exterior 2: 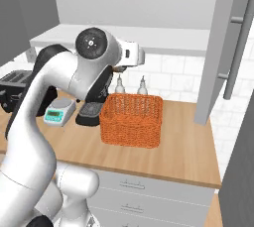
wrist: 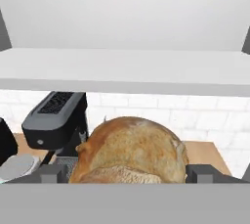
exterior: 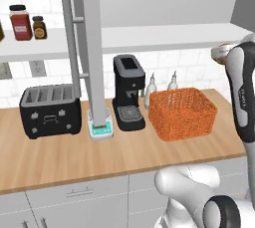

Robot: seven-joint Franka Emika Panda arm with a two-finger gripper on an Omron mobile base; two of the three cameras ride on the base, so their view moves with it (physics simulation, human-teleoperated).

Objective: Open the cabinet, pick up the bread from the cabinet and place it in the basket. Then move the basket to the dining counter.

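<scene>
Pincer [wrist: 127, 171] held one bread [wrist: 131, 150] between its two dark fingertips [wrist: 52, 173], jaws spread wide around the golden-brown roll, one tip on each side of it. In the hand view the roll sat just in front of the white cabinet shelf [wrist: 125, 69], with the coffee machine [wrist: 54, 120] to the left and behind. Arm [exterior 2: 64, 80] rose from the base, bent at a high elbow, and the hand reached forward at shelf height, above the far edge of the basket [exterior 2: 132, 119]. One basket, orange, woven, stood on the wooden tabletop [exterior: 64, 157], apart from the bread. Two small bottles [exterior: 151, 85] stood just behind the basket. One coffee machine, one small scale [exterior: 101, 128], one black toaster [exterior: 50, 110] with four slots in a row to the left. Two jars [exterior: 21, 22] on the open shelf at far left. Two cabinet doors stood swung open, one per side, each with a long bar handle [exterior: 71, 48]. Drawers [exterior 2: 149, 191] ran below the tabletop.
</scene>
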